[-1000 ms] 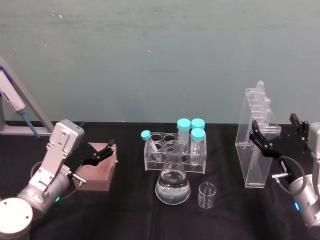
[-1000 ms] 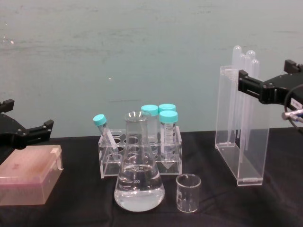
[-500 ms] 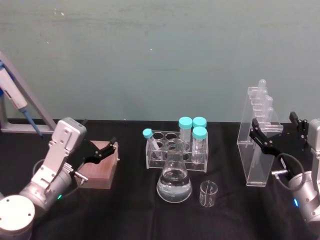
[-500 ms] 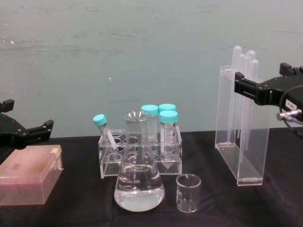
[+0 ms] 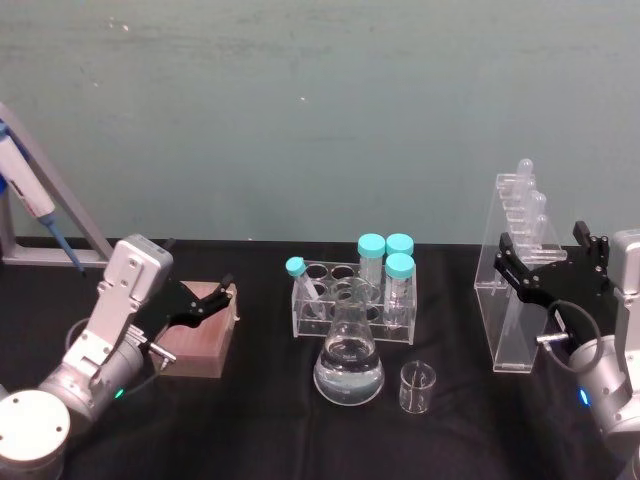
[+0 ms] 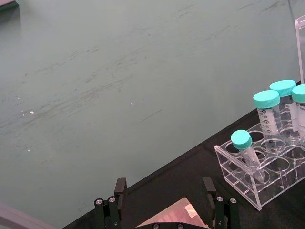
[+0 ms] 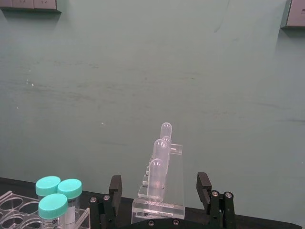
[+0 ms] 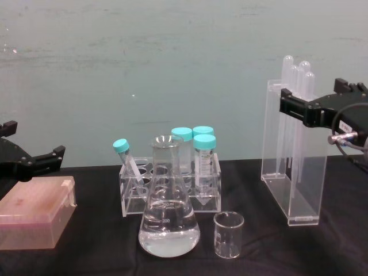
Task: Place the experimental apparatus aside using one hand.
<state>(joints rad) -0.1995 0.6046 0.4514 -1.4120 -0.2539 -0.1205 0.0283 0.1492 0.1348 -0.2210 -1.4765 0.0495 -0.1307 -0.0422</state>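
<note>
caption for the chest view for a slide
Right gripper open at the acrylic tube stand; flask, beaker and tube rack at centre; left gripper parked by the pink box.

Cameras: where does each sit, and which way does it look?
Chest view: low on the body, looking across the table at the flask; left tool and right tool at its edges.
Head view: higher, looking down; both tools.
Left wrist view: on that arm, facing the tube rack; its tool's fingers.
Right wrist view: likewise, facing the stand.
Head and chest share the beaker.
</note>
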